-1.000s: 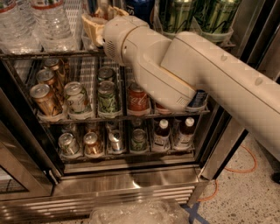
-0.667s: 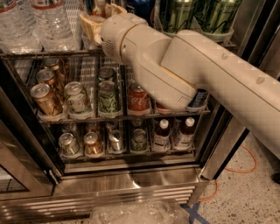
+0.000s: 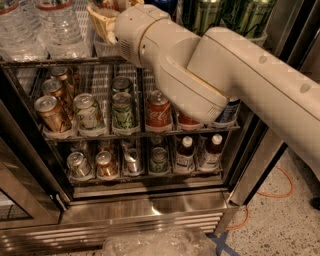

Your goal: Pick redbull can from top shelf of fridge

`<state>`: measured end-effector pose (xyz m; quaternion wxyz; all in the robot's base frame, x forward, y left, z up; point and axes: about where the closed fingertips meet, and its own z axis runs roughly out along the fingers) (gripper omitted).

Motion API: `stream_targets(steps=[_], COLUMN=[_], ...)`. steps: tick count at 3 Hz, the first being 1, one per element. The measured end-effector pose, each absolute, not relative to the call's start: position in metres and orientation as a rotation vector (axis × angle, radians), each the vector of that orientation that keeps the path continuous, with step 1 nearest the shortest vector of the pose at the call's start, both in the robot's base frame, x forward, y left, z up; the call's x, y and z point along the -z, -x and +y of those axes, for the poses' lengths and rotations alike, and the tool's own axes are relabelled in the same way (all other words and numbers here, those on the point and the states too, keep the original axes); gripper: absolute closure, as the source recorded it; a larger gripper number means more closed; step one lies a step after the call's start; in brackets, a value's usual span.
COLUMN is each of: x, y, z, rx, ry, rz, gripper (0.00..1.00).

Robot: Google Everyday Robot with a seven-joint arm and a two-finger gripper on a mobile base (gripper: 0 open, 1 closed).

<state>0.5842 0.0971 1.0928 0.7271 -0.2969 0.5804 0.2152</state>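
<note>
The gripper is at the top shelf of the fridge, pushed in just right of the water bottles and left of the tall green cans. Whether it is open or closed cannot be told. The redbull can cannot be made out; the thick cream arm covers much of that shelf. On the rack below, a red cola can stands among short cans, and lower still are small bottles. An orange cable lies on the speckled floor.
</note>
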Motion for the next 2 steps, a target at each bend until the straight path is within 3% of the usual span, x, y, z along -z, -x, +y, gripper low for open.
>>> stream_targets(steps=[2], x=[-1.0932], y=[-0.5722], z=[0.0945], rx=[-0.482], ry=[0.670], rz=[1.264], gripper=[1.00])
